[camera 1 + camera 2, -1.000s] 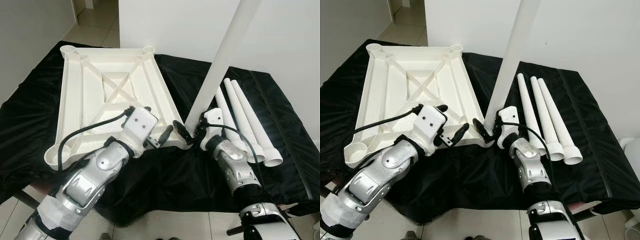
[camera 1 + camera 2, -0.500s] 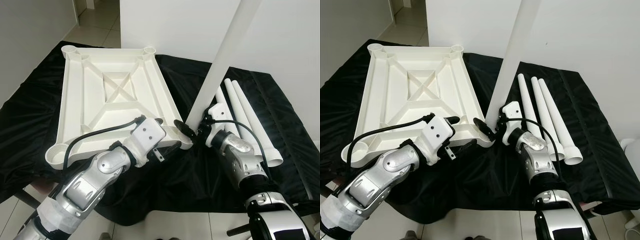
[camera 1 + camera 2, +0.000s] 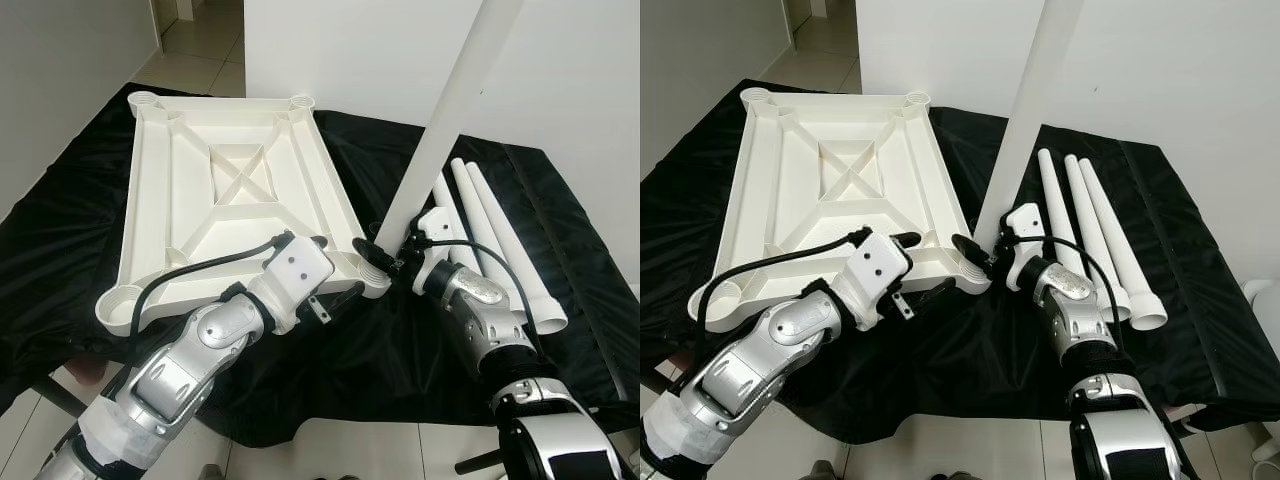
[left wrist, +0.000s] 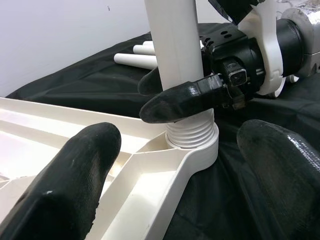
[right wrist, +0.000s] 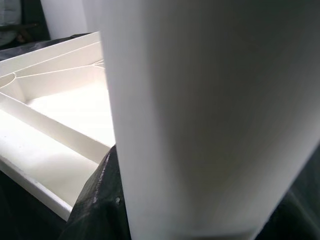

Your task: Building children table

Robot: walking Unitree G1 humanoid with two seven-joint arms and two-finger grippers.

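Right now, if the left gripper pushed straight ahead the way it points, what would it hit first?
Probably the upright table leg at the tabletop's corner socket, where the right gripper clamps it. The left gripper is open, straddling that corner.

A white table leg point(image 5: 190, 120) looms close, the ribbed white tabletop underside point(image 5: 55, 120) beside it.

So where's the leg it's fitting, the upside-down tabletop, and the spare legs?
Held leg point(image 3: 440, 135), left eye view, middle of its shaft.
Tabletop point(image 3: 238, 185), left eye view, central crossed ribs.
Spare legs point(image 3: 1092, 235), right eye view, middle leg's shaft.
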